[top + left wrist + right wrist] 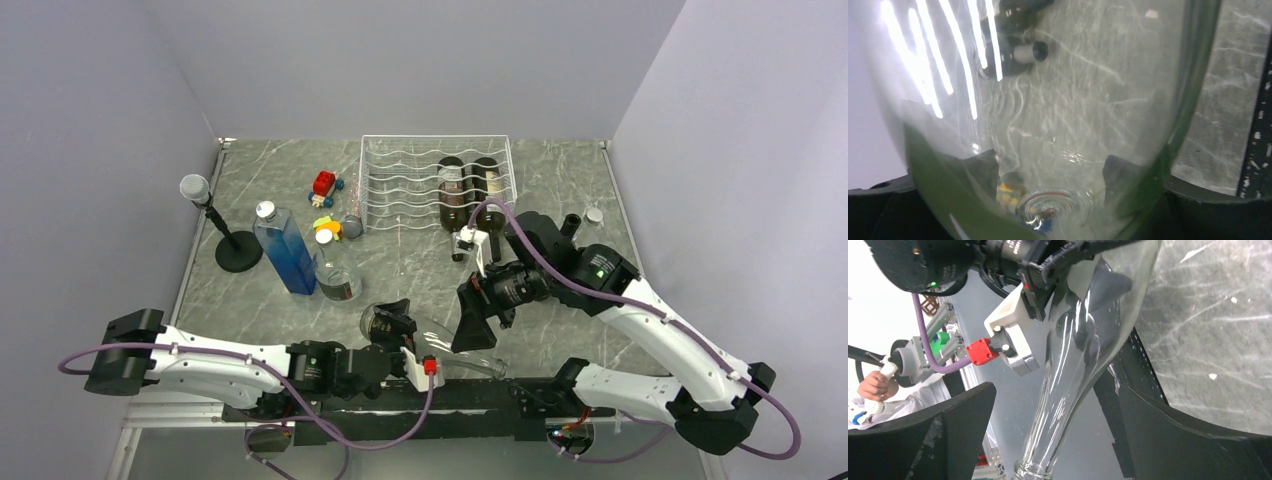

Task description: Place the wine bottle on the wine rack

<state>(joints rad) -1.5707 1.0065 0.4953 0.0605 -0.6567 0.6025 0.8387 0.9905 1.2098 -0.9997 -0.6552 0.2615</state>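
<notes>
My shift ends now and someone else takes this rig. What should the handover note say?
Left gripper: shut on the clear wine bottle, near the table's front edge.
Right gripper: open, fingers not yet around the bottle's neck.
Wine rack: at the back, two dark bottles already in it.
Done: bottle gripped. Left: lay it in a free groove.

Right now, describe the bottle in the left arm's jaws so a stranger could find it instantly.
Look to the middle of the marble table's near edge. The clear bottle is held sideways there by the left jaws. Unlike the dark bottles in the white rack and the upright blue bottle, it is colourless and long-necked.
</notes>
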